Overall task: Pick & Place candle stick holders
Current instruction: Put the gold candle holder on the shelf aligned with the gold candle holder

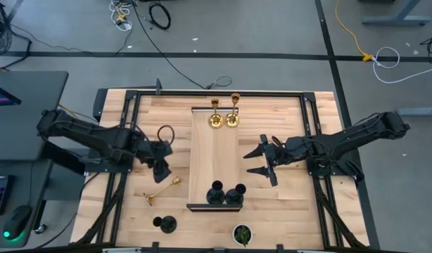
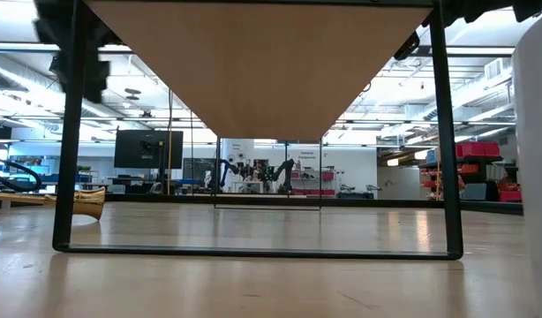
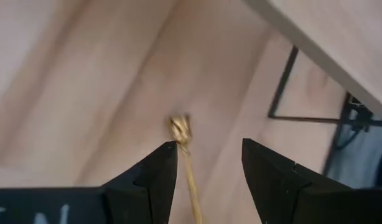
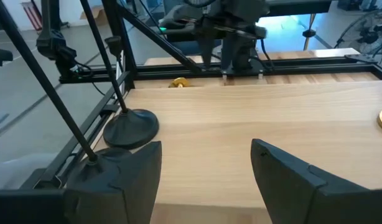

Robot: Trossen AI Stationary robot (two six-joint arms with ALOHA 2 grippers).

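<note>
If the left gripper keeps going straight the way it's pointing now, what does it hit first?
Most likely the gold candle stick holder lying on its side on the table. In the left wrist view its stem runs up between the open fingers of the left gripper, nothing in between. How far off it is stays unclear.

— Where are the shiny brass candle stick holders?

— Two brass holders (image 1: 215,112) (image 1: 233,111) stand upright side by side at the far end of the raised wooden shelf. A third brass holder (image 1: 162,187) lies tipped on its side on the table, left of the shelf.

— And the matte black ones?

— Two black holders (image 1: 215,192) (image 1: 235,195) stand close together at the shelf's near end. The last black holder (image 1: 167,224) stands alone on the table near the front edge, left of the shelf.
</note>
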